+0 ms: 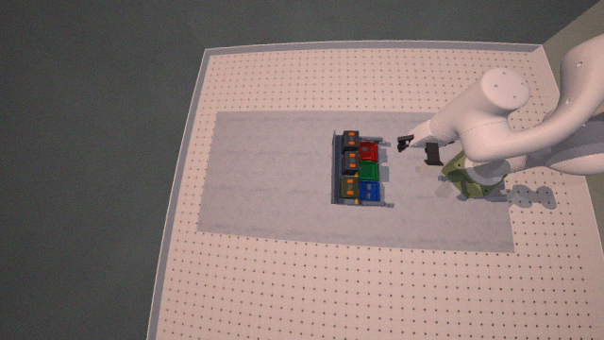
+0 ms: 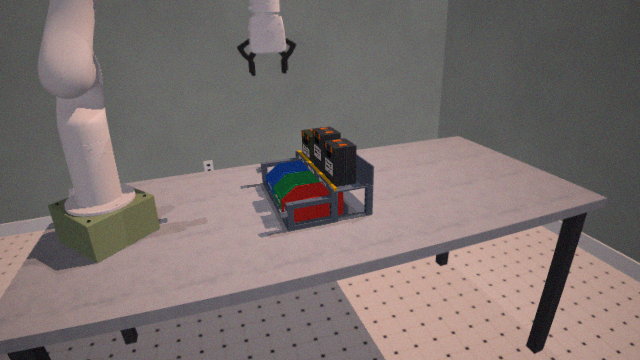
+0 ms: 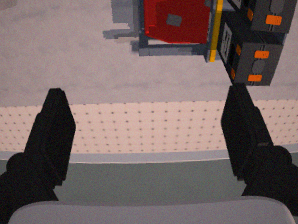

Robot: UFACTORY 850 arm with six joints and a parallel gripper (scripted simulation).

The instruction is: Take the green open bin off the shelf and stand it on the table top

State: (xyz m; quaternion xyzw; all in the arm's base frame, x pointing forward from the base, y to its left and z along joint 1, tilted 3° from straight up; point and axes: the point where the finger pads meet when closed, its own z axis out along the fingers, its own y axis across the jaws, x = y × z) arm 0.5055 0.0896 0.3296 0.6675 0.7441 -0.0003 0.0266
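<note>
The green bin (image 1: 368, 171) (image 2: 299, 182) stands in the middle of the lower shelf of a grey rack (image 1: 337, 170) (image 2: 368, 200), between the red bin (image 1: 368, 151) (image 2: 311, 213) (image 3: 187, 22) and the blue bin (image 1: 369, 191) (image 2: 288, 170). The green bin is outside the wrist view. Grey parts show in the red and blue bins; I cannot make out parts in the green one. My gripper (image 1: 419, 147) (image 2: 268, 73) (image 3: 147, 104) is open and empty, high above the table (image 1: 264, 165) (image 2: 450, 200), on the robot-base side of the rack. In the wrist view the red bin lies beyond the fingertips.
Three dark cases with orange marks, an olive one (image 1: 349, 188) and two black ones (image 1: 350, 162) (image 1: 350, 141), stand on the rack's upper level behind the bins. A yellow strip (image 2: 317, 171) (image 3: 216, 30) edges that level. The robot's green base (image 1: 472, 187) (image 2: 107, 230) stands on the table.
</note>
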